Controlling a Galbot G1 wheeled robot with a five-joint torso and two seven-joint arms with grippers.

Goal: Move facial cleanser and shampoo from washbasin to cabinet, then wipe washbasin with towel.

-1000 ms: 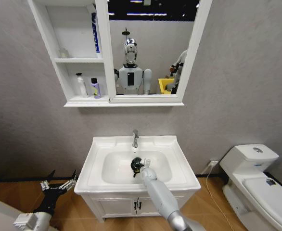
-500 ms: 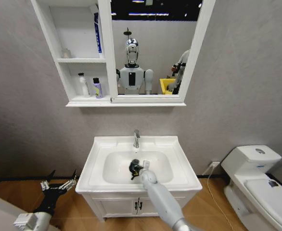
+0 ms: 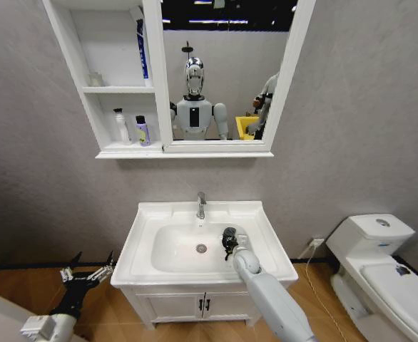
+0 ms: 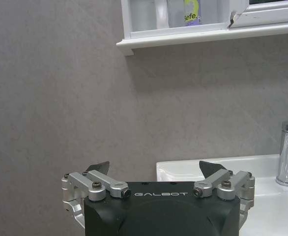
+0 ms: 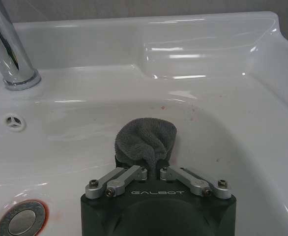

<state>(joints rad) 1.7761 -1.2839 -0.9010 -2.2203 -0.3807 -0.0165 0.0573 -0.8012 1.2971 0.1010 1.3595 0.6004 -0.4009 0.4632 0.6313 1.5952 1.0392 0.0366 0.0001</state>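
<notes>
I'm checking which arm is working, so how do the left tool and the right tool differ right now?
The right tool is shut on the towel inside the washbasin; the left tool is open and holds nothing. The right is over the bowl; the left hangs low beside the basin's left edge. Both are black Galbot tools with silver linkages.

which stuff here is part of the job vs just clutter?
Job: washbasin; towel, clamped in right claw inside the bowl; cabinet; two bottles on its lower shelf.
Bystanders: toilet; mirror; tap; left claw, open, parked low left.
</notes>
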